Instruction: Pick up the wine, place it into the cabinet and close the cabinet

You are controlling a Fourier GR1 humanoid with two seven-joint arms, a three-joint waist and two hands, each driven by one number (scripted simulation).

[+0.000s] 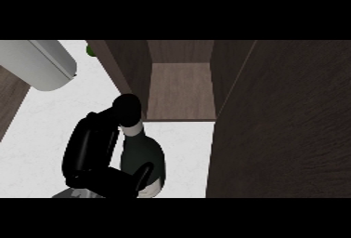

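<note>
Wine bottle (142,151) gripped by left hand (96,153), white counter (41,135), open cabinet (182,90)

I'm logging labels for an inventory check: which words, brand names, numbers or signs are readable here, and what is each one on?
No readable text anywhere.
Wine bottle, held in the hand: no legible label, only a plain pale band at the neck.
Cabinet: plain wood, no markings.
Grey rounded object at top left: unmarked.

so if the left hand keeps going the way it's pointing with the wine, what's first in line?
Probably the open cabinet. The left hand, fingers curled round the wine bottle, points up the view toward the cabinet's shelf, with only bare counter between. The cabinet's left wall sits close to that line, but depth is unclear.
</note>
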